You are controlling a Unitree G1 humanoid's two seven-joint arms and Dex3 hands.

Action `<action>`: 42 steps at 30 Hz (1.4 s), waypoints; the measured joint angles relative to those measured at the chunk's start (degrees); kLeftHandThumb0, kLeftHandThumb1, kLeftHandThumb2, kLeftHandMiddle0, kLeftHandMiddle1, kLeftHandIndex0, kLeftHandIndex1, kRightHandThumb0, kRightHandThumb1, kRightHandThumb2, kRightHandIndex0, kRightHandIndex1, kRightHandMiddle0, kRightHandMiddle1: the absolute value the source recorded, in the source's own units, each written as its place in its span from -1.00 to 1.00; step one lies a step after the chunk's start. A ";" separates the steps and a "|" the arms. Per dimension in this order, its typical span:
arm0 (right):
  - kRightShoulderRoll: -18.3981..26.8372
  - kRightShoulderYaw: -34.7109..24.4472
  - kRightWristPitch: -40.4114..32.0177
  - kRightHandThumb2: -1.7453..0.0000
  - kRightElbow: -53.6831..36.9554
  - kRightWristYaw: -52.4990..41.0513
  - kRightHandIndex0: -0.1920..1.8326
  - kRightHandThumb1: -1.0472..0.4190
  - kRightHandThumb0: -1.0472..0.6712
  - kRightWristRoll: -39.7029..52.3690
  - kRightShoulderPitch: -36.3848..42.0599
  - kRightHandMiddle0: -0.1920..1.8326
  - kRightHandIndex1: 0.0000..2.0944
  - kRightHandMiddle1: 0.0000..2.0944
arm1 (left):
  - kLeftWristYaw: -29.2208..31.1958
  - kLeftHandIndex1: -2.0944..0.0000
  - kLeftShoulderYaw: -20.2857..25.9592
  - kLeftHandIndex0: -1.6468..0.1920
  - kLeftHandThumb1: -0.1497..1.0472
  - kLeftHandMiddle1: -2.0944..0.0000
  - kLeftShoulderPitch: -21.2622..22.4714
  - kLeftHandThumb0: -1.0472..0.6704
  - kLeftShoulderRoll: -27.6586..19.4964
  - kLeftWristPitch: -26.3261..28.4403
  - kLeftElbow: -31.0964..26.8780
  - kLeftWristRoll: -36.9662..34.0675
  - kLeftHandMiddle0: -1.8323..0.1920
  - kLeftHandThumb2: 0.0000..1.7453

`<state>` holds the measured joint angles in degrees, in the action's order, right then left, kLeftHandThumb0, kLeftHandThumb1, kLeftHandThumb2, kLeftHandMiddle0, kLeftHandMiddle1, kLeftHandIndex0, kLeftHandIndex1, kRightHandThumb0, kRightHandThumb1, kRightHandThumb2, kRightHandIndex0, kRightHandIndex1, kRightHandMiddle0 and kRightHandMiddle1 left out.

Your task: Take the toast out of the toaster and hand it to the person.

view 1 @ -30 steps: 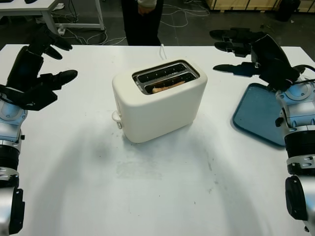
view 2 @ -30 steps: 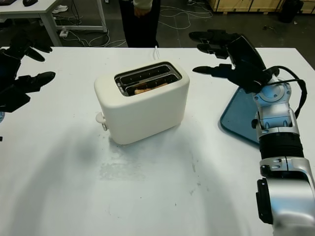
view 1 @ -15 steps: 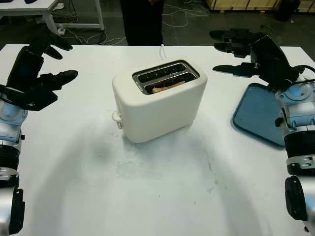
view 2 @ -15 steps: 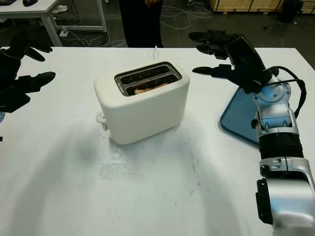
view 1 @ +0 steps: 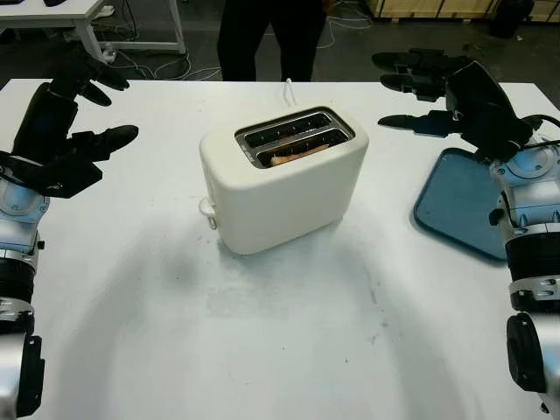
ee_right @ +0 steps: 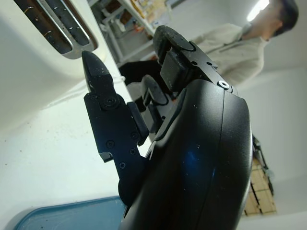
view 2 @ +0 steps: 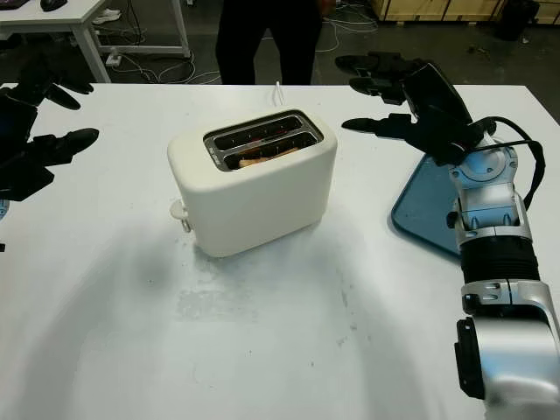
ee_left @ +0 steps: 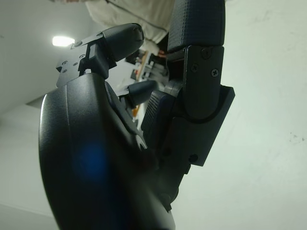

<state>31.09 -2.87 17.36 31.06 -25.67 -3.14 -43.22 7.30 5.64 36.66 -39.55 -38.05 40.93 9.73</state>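
— Starting with the head views: where is the bread?

— Down in the nearer slot of the cream-white plastic two-slot toaster [view 1: 282, 179], which stands at the middle of the white table [view 1: 280, 350]. Just the browned top edge of the slice of toast [view 1: 297, 155] shows, below the slot's metal rim. The other slot looks dark.

— And the hands?

— The black three-fingered left hand [view 1: 66, 122] is raised over the table's left edge, fingers apart, gripping nothing, well clear of the toaster. The black three-fingered right hand [view 1: 446, 92] is raised near the far right corner, fingers apart too and pointing toward the toaster, also bare. Beneath that arm a dark blue flat plastic tray [view 1: 459, 201] lies along the right edge.

— Anyone at the table?

— A person in dark trousers [view 1: 267, 35] stands just past the far edge.

— The left wrist view?

— That hand's shell and fingers [ee_left: 196, 57], uncurled, with nothing between them, over white tabletop; a pale-sleeved figure beyond.

— The right wrist view?

— Its fingers [ee_right: 98, 81] spread apart, holding nothing; the toaster's slots [ee_right: 53, 24] lie past the fingertip, the blue tray [ee_right: 67, 215] beneath the hand, the person behind.
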 measured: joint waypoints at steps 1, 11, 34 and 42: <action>0.00 0.00 0.00 1.00 0.00 0.00 -0.25 -0.62 -0.03 0.00 0.00 -0.27 -0.99 -0.99 | 0.00 -0.49 0.00 0.79 0.79 -0.63 0.00 -1.00 0.00 0.07 -0.01 0.00 0.81 -0.52; 0.00 -0.07 0.01 1.00 0.00 0.01 -0.24 -0.62 -0.06 0.02 0.00 -0.26 -0.99 -0.99 | -0.02 -0.50 0.00 0.79 0.79 -0.64 -0.01 -1.00 0.00 0.12 0.00 0.00 0.81 -0.51; -0.01 -0.96 -0.10 1.00 -1.86 0.62 -0.24 -0.61 -0.01 0.20 0.77 -0.26 -0.99 -1.00 | -1.99 -0.53 -0.01 0.79 0.79 -0.67 -0.76 -1.00 -0.03 2.10 0.00 0.34 0.81 -0.47; -0.01 -0.96 -0.97 1.00 -2.61 0.62 -0.26 -0.62 0.08 0.20 0.91 -0.27 -1.00 -1.00 | -1.83 -0.54 -0.03 0.79 0.79 -0.67 -0.76 -1.00 -0.04 2.11 0.00 0.92 0.81 -0.48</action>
<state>31.08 -3.83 16.39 28.45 -25.05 -2.94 -42.31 5.47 5.60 35.89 -39.59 -35.94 40.93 10.64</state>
